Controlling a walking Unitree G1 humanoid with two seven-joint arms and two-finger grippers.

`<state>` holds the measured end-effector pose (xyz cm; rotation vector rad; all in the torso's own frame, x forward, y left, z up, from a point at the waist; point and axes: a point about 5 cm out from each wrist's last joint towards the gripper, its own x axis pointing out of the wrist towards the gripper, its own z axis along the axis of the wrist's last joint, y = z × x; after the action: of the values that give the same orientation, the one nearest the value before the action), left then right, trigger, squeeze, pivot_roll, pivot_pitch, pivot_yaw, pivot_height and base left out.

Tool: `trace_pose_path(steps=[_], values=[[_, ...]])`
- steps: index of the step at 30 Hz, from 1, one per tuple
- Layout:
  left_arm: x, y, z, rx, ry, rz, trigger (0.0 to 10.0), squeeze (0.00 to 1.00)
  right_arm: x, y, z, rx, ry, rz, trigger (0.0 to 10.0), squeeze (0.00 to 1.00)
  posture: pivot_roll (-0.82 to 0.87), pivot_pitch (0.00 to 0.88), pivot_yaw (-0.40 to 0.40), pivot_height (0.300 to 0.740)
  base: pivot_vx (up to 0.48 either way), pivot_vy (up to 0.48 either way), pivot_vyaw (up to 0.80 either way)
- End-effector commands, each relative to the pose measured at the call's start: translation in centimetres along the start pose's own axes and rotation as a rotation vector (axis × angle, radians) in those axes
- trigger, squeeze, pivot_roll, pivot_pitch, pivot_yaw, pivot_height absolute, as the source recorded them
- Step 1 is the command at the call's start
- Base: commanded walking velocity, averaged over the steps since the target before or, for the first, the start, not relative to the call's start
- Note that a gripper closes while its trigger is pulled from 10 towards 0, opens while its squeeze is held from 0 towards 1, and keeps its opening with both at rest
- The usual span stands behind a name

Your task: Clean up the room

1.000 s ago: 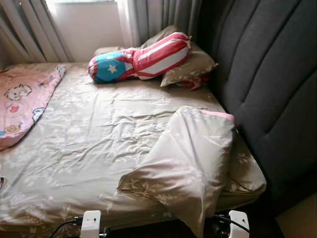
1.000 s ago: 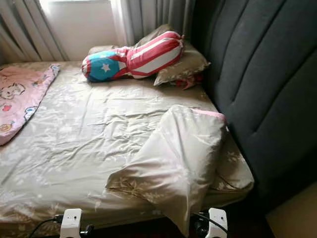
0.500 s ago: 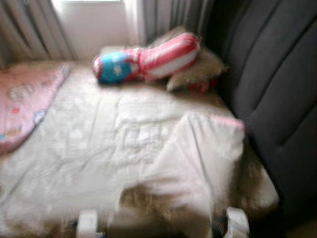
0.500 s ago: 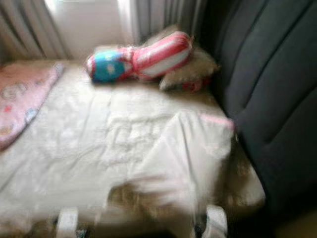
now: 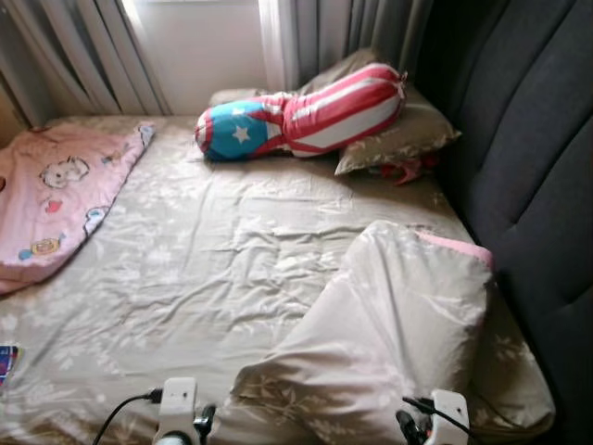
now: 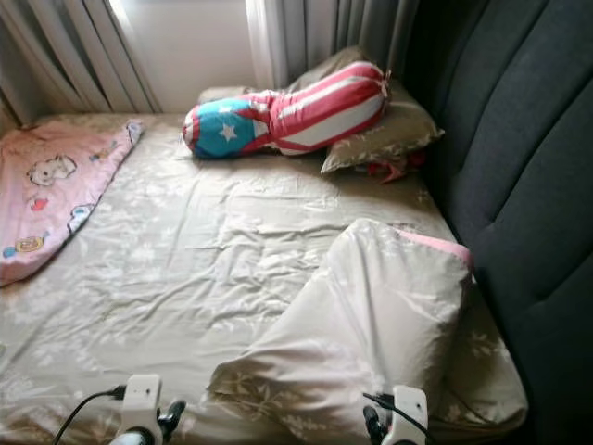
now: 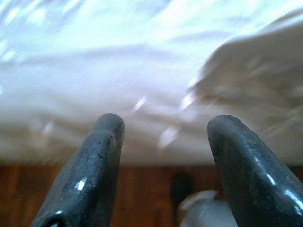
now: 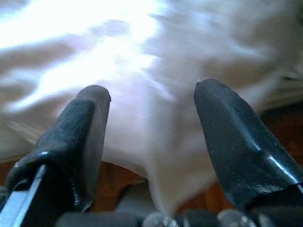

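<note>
beige bed (image 5: pixel 185 278) holds three pillows (image 5: pixel 398 315), one pink blanket (image 5: pixel 56 199); left gripper (image 7: pixel 163 156) and right gripper (image 8: pixel 151 137) both spread apart.

The bed (image 5: pixel 185 278) carries a beige pillow (image 5: pixel 389 334), a pink blanket (image 5: pixel 56 199) and a striped bolster (image 5: pixel 306 116).

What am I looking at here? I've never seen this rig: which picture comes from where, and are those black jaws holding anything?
A humanoid robot stands at the side of a bed. The two wide pictures come from its head camera. On the sheet lie a beige pillow near its right side, a pink blanket to its left, and a striped star cushion by the curtains. The two close pictures come from wrist cameras looking along the black jaws. The left gripper and right gripper are both open, holding nothing, facing the bed's edge.
</note>
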<state>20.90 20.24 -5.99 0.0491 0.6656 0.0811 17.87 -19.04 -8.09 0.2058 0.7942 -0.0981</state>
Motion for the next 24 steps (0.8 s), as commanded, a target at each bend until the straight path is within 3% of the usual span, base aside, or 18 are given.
trace_pose_path(steps=[1,6,7,9,11,20,24], values=[[0.2,0.2,1.3,0.006,-0.074,-0.017,10.0,0.0,-0.1,0.0,0.0,0.051,-0.034,-0.008,10.0,0.0,0.06,0.0,-0.031,0.74,0.0,0.0,0.0],[0.6,0.4,4.2,-0.012,-0.228,-0.042,10.0,0.0,-0.3,-0.1,0.2,0.09,-0.086,-0.022,10.0,0.0,0.05,0.0,-0.03,0.74,0.0,0.0,0.0],[0.5,0.5,5.3,-0.021,-0.292,-0.057,10.0,0.0,0.9,1.8,5.2,0.053,-0.267,0.03,10.0,0.0,0.05,0.0,-0.029,0.74,0.0,0.0,0.0],[0.3,0.3,5.9,-0.012,-0.339,-0.08,10.0,0.0,1.2,2.9,7.5,0.029,-0.354,0.06,10.0,0.0,0.05,0.0,-0.027,0.74,0.0,0.0,0.0],[-0.3,0.0,6.5,0.005,-0.418,-0.113,10.0,0.0,0.9,3.2,7.8,-0.003,-0.4,0.092,10.0,0.0,0.04,0.0,-0.025,0.74,0.0,0.0,0.0],[-1.9,0.0,6.6,-0.016,-0.513,-0.1,10.0,0.0,0.4,3.1,7.1,0.03,-0.454,0.084,10.0,0.0,0.03,0.007,-0.032,0.74,0.0,0.0,0.0],[-2.2,0.1,7.0,-0.027,-0.529,-0.086,10.0,0.0,0.1,2.6,5.7,0.016,-0.414,0.059,10.0,0.0,0.03,0.018,-0.033,0.74,0.0,0.0,0.0]])
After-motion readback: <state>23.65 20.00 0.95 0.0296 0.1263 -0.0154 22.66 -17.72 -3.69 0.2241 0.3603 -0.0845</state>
